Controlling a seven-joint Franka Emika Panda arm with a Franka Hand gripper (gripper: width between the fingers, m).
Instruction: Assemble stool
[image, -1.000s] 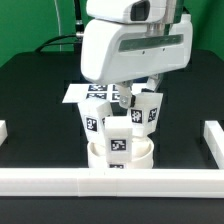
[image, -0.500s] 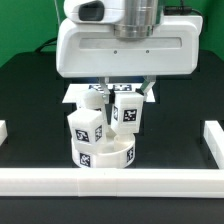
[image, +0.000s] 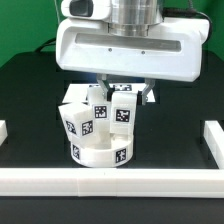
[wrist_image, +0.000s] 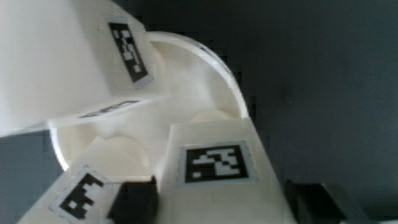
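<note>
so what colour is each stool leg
Each leg is white with black-and-white square tags; the exterior view shows it best.

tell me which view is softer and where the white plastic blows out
exterior view: evenly lit and fairly sharp, the tags on the stool stand out clearly against the dark table, and the bright arm housing shows little surface detail; wrist view: very close and soft, the tag edges on the leg are smeared, and the seat washes out to near flat white.

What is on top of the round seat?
Three blocky legs stand on the seat, one leg in the robot's hand. The hand's body is above where it grips.
</note>
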